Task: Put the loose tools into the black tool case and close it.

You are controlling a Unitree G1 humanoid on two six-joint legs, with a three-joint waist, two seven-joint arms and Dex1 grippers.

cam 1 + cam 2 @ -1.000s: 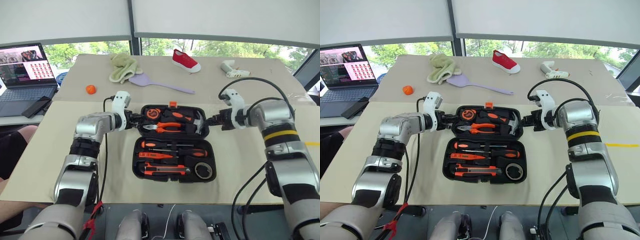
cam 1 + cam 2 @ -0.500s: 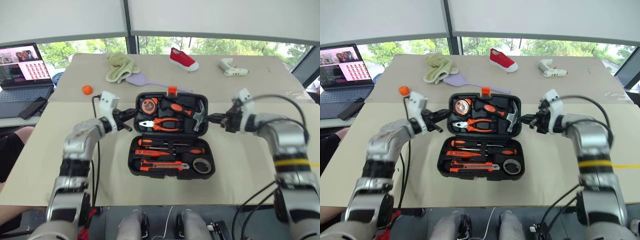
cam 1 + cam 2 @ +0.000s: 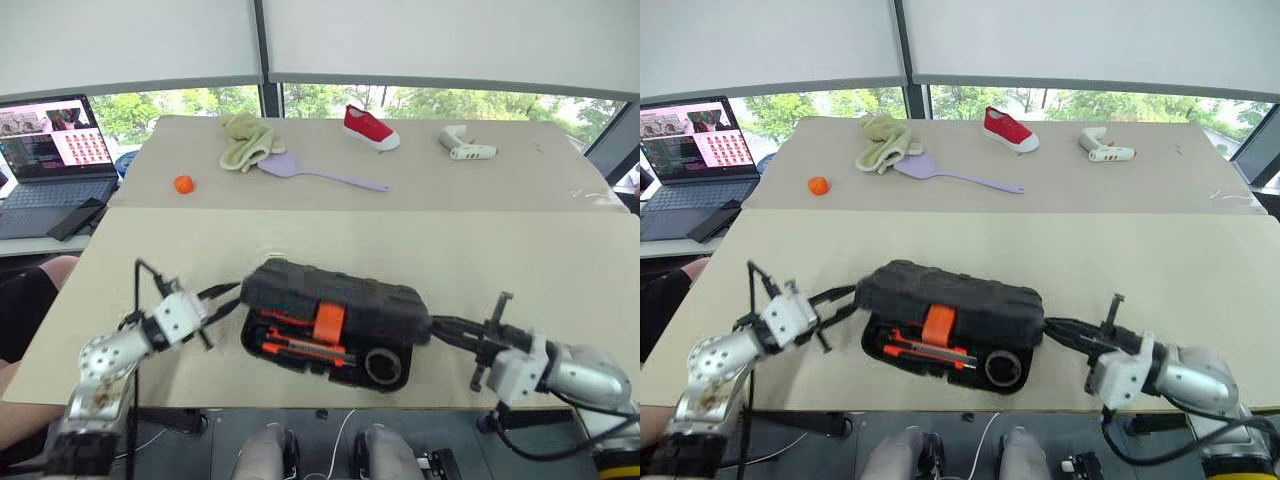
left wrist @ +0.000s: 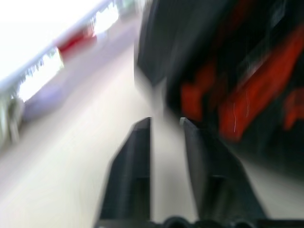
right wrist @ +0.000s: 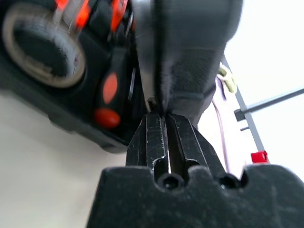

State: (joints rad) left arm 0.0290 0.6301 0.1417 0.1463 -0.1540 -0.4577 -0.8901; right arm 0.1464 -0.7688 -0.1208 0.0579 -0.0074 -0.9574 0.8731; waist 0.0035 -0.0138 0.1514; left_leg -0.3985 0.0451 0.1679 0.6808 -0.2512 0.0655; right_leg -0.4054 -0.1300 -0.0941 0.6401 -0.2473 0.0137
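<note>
My left gripper [image 3: 222,300] sits at the case's left end, fingers a little apart with nothing between them. In the middle, the black tool case [image 3: 335,300] now has its lid swung over — a second ago it lay flat open — but it's still ajar, the tape roll [image 3: 384,366] and orange handles showing at the front edge. My right gripper [image 3: 437,325] is pinched on the lid's right edge — latching comes next, I'd say.

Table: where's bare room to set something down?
Free: the wide strip between the half-closed tool case and the purple spatula; also right of the case. Crowded: the far edge, with cloth, red shoe and white tool.
</note>
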